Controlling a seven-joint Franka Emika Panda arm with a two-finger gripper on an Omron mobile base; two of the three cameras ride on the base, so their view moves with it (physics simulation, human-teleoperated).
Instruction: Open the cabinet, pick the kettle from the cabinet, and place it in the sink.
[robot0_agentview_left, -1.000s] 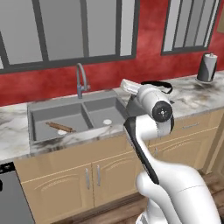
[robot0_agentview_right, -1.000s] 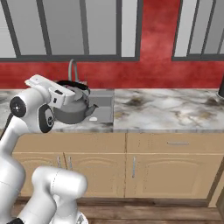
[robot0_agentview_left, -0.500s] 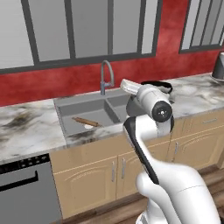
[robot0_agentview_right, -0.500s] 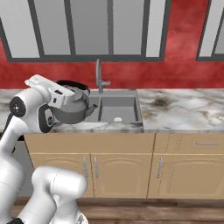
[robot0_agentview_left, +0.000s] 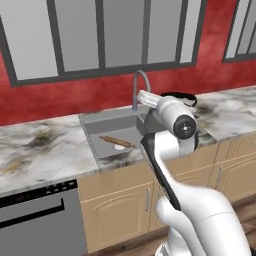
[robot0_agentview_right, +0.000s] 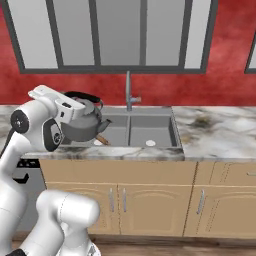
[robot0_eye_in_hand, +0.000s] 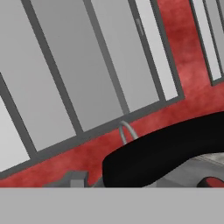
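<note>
Kettle (robot0_agentview_right: 82, 122) gripped by its black handle (robot0_eye_in_hand: 166, 151) in gripper (robot0_agentview_right: 70, 111), held above counter (robot0_agentview_right: 220, 132) edge at left basin of sink (robot0_agentview_right: 150, 131); roller (robot0_agentview_left: 114, 142) seen in basin.

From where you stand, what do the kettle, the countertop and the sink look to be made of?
The kettle looks like grey brushed metal with a soft sheen; its arched handle looks like matte black plastic. The countertop looks like polished marble, white with brown-grey veining. The sink is flat dark grey, perhaps matte steel or composite; the rendering leaves that open.
</note>
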